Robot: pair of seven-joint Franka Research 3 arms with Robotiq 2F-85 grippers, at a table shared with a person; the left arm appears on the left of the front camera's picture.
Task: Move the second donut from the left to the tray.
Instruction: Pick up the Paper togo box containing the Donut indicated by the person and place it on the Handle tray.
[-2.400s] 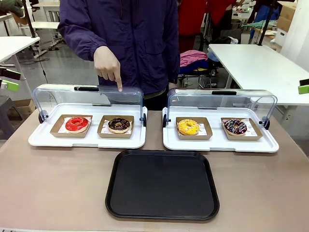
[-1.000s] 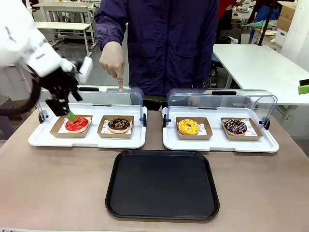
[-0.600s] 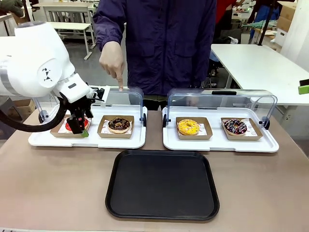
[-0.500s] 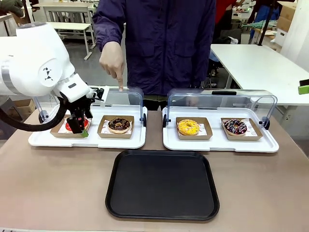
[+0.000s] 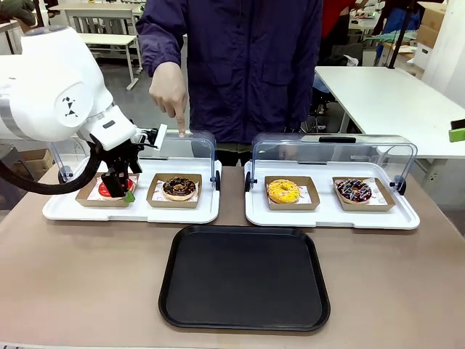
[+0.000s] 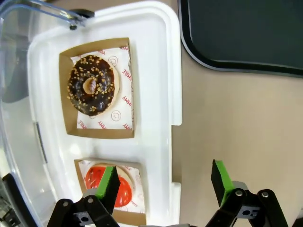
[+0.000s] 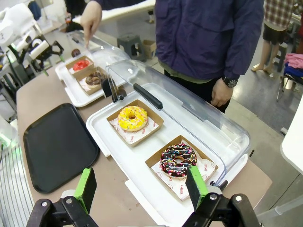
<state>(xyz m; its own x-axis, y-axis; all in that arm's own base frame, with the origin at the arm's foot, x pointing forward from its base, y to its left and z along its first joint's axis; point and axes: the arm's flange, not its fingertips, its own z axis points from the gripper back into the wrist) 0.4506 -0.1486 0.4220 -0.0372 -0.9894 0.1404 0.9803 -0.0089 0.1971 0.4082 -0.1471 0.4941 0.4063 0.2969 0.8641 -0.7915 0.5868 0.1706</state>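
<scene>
Now we are on the approach: our left gripper (image 6: 162,182), fingers apart and empty, hangs over the red-glazed donut (image 5: 114,187). The chocolate donut (image 5: 179,187) sits beside it in its cardboard dish (image 5: 174,191); next we shift there, then carry it to the black tray (image 5: 245,278).

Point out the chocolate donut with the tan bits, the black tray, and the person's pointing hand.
chocolate donut with tan bits (image 6: 91,85), left wrist view, on its glazed ring beside the hole.
black tray (image 5: 244,278), front view, on its bare flat middle.
person's pointing hand (image 5: 168,90), front view, on the back of the hand.
</scene>
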